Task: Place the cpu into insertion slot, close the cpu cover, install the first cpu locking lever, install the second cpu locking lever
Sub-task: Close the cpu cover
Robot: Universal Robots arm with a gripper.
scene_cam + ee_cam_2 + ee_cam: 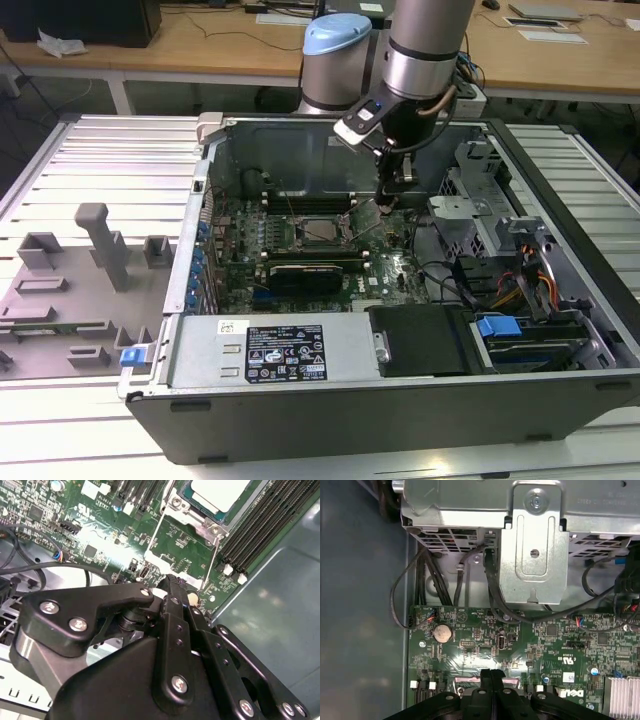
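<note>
The gripper [169,580] hangs low inside the open computer case [300,350], its 2 black fingers pressed together with nothing visible between them, tips just above the green motherboard [550,645]. It sits near the insertion slot [318,232], on the exterior view's right of it. In the second wrist view the cpu [220,492] lies flat in that slot, pale face up, and the cpu cover [202,524] is raised open beside it. The cover's thin sides are close to the fingertips. I'd judge the chip light, stiff and fragile, best held by its edges. A locking lever should be springy and slippery, best taken at its bent end.
</note>
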